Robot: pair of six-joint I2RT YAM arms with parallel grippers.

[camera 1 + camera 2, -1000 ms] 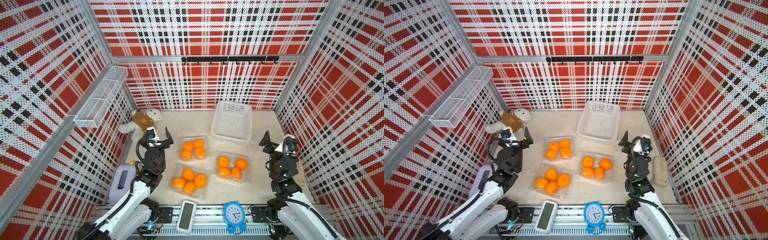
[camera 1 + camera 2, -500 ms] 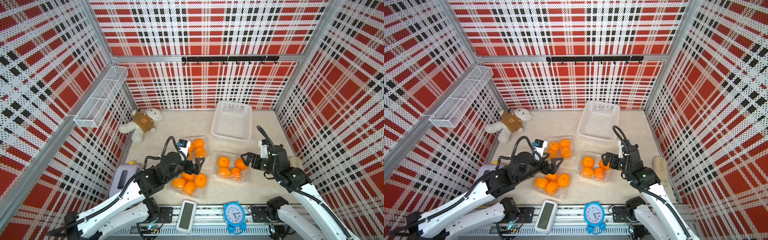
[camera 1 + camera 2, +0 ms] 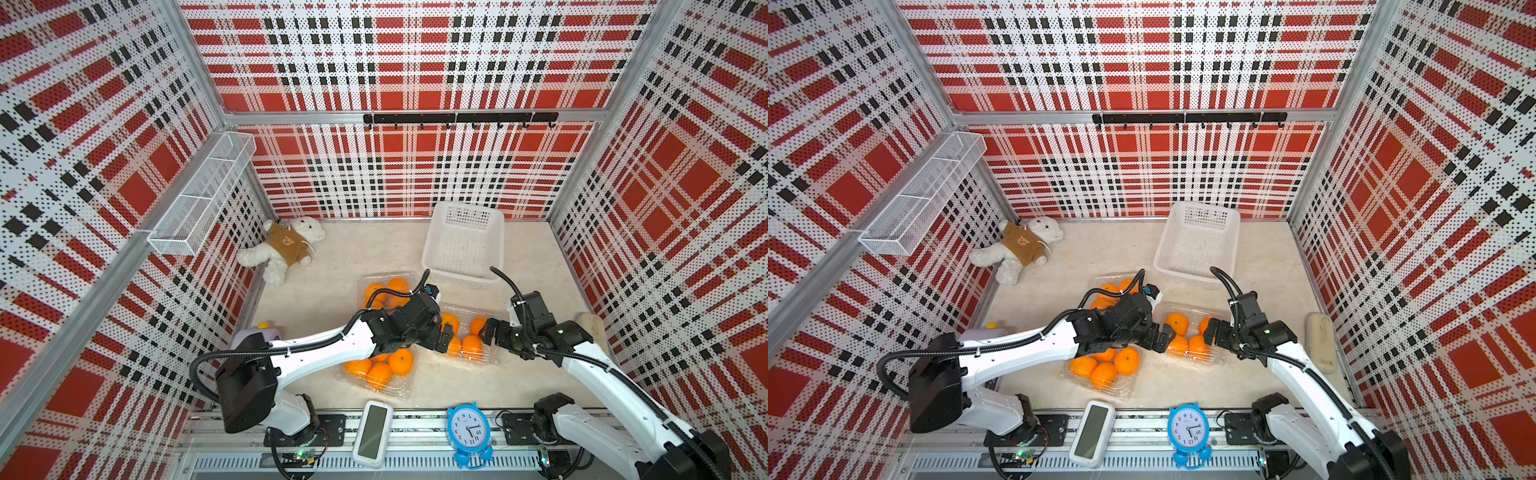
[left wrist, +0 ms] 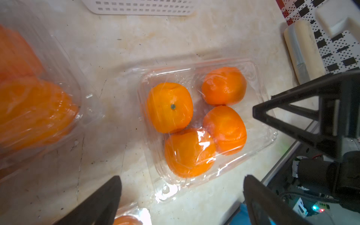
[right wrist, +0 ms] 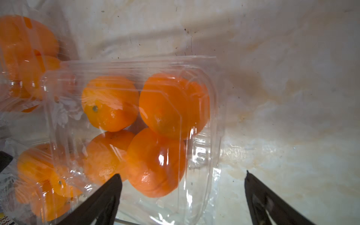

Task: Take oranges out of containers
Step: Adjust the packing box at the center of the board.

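Three clear containers hold oranges. The far container (image 3: pixel 365 280) has oranges (image 3: pixel 398 285) partly hidden by my left arm. The near container (image 3: pixel 395 390) shows several oranges (image 3: pixel 401 361). The right container (image 3: pixel 490 357) holds several oranges (image 4: pixel 169 107) under a clear lid. My left gripper (image 3: pixel 442 334) hangs open over this container's left edge, nothing between its fingers (image 4: pixel 105 196). My right gripper (image 3: pixel 488 332) stands open at its right edge; in the right wrist view the container wall (image 5: pixel 204 155) lies between the open fingers (image 5: pixel 109 191) of that gripper (image 5: pixel 182 192).
A white perforated basket (image 3: pixel 463 245) stands behind the containers. A teddy bear (image 3: pixel 284 249) lies at the back left under a wire shelf (image 3: pixel 203 195). A blue clock (image 3: pixel 469 432) and a white device (image 3: pixel 372 432) sit at the front rail. A beige block (image 3: pixel 592 328) lies by the right wall.
Both arms have swung in from the sides and down toward the right container. The left arm now reaches across the other two containers. Both grippers stayed open.
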